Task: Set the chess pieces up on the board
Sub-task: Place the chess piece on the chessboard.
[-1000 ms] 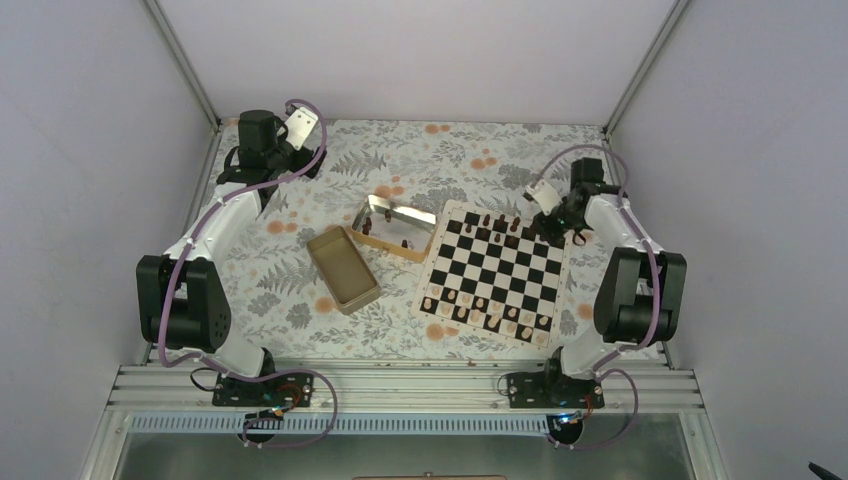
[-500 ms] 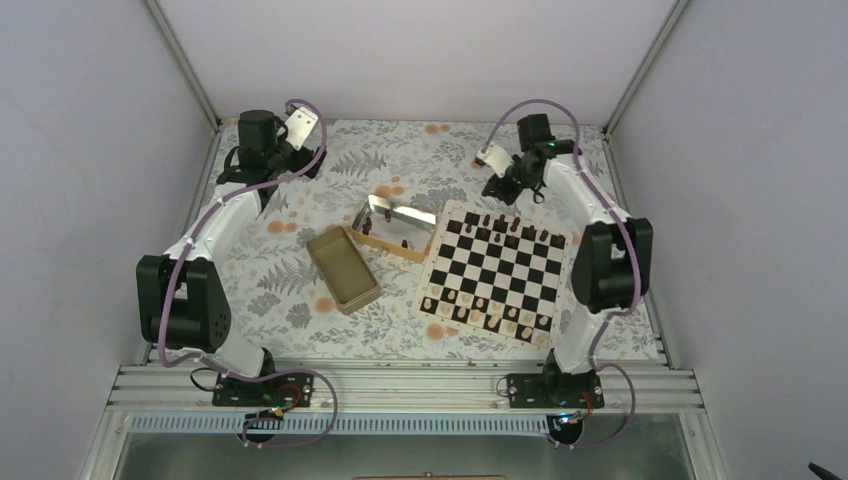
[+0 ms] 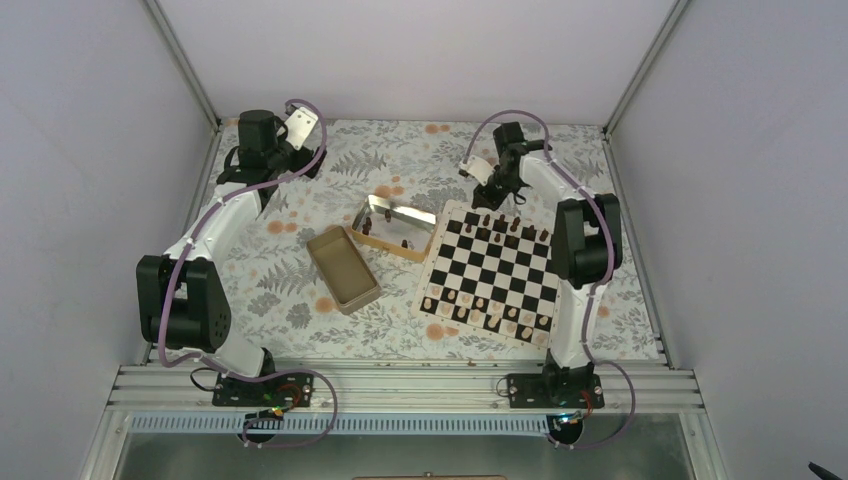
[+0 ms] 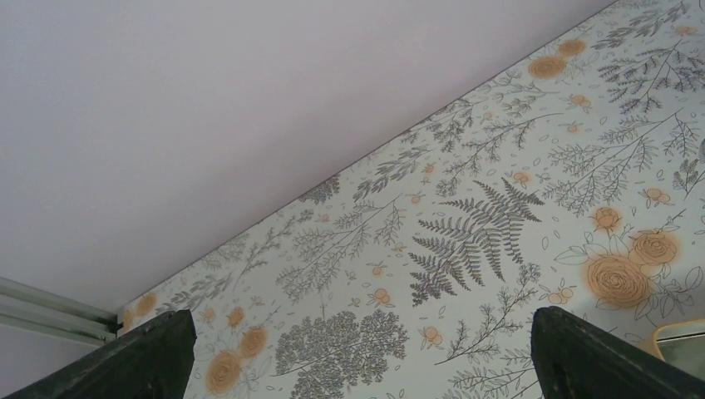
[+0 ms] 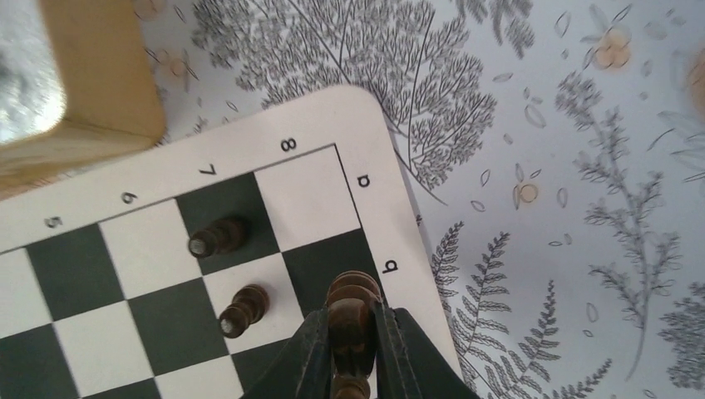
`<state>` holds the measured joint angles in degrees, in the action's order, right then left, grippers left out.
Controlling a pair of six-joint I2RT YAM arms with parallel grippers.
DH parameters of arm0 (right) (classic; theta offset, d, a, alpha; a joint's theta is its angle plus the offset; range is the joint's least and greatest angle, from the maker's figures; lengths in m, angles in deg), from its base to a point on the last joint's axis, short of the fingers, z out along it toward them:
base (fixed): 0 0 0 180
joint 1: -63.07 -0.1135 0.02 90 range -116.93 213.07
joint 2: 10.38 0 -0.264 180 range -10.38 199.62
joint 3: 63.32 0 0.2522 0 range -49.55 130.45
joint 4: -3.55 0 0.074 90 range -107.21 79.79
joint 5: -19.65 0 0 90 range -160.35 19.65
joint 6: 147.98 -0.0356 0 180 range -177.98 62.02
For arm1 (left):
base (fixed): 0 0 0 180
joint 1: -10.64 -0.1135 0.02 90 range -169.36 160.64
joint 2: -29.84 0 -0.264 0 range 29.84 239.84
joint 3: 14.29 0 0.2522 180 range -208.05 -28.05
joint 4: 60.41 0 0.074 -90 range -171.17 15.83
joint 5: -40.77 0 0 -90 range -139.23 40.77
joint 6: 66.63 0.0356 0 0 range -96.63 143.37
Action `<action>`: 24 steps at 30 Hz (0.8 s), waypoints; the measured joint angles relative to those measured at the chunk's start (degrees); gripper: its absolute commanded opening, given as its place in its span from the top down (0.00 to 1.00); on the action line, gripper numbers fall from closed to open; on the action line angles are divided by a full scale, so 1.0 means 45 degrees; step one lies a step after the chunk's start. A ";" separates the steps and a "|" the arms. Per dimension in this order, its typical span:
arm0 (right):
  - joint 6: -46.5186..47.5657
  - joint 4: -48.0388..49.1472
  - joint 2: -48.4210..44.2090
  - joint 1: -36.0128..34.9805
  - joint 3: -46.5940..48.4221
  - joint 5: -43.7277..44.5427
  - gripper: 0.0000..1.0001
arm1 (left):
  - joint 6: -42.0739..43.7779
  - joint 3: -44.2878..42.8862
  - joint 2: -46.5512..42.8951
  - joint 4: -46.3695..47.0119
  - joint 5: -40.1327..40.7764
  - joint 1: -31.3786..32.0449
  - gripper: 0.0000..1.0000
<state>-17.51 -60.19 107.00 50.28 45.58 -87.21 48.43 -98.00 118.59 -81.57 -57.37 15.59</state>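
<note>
Toppling risk
Right gripper (image 5: 351, 322) clamped dark brown wooden chess piece (image 5: 353, 293) over chequered board (image 5: 249, 150) corner; crooked lowering could fell neighbouring pawns (image 5: 218, 237).

Plain pale lilac-grey walls (image 3: 420, 60) close in the table (image 3: 300, 300) on three sides, meeting at slim metal corner posts (image 3: 182, 60). Its top wears a white cloth (image 4: 465, 249) printed with grey ferns and orange flowers. Ribbed aluminium rails (image 3: 400, 385) run along the near edge. Light is soft and even across the whole enclosure, with only faint shadows
</note>
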 measured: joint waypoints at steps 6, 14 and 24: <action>0.0053 -0.0219 0.0738 -0.0136 0.0024 0.0471 0.84 | 0.0000 0.0000 0.0000 0.0000 0.0005 0.0000 0.00; 0.0112 -0.0398 0.0850 -0.0316 0.0087 0.0777 0.83 | 0.0000 0.0000 0.0000 0.0000 0.0005 0.0000 0.00; 0.0146 -0.0389 0.1122 -0.0340 0.0185 0.0884 0.83 | 0.0000 0.0000 0.0000 0.0005 0.0010 0.0000 0.00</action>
<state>-16.85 -61.93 112.05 48.75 46.41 -83.24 48.43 -98.00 118.59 -81.55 -57.33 15.59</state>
